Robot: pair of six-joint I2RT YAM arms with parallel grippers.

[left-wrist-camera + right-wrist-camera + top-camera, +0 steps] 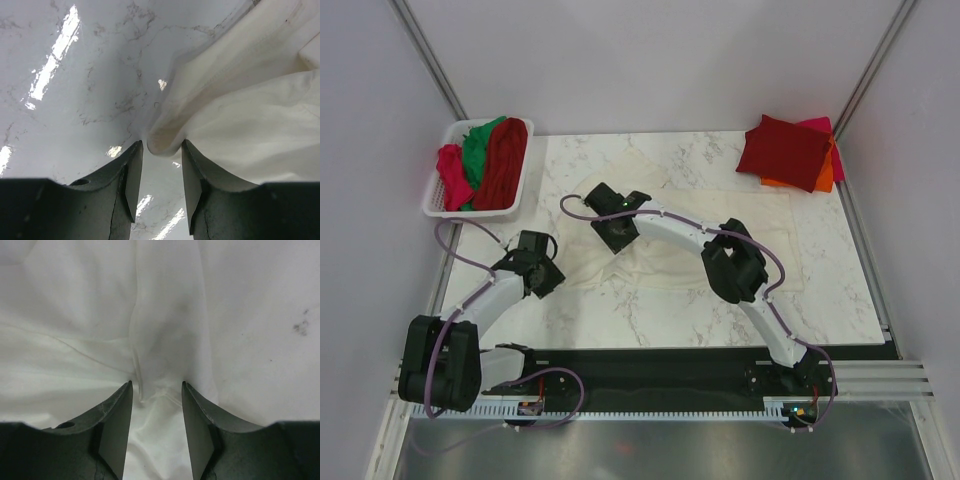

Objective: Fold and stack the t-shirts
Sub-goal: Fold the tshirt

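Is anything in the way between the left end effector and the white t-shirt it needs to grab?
Nothing visible. The left end effector is open, and a rolled edge of the white t-shirt lies right at the gap between its fingertips, on the marble table.

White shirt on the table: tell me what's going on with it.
Both arms are at the white t-shirt spread on the marble table. The left gripper is open at its left edge, a fold of hem between its jaws; the right gripper is open over a crease. Folded shirts sit at the far right corner, unfolded ones in the basket.
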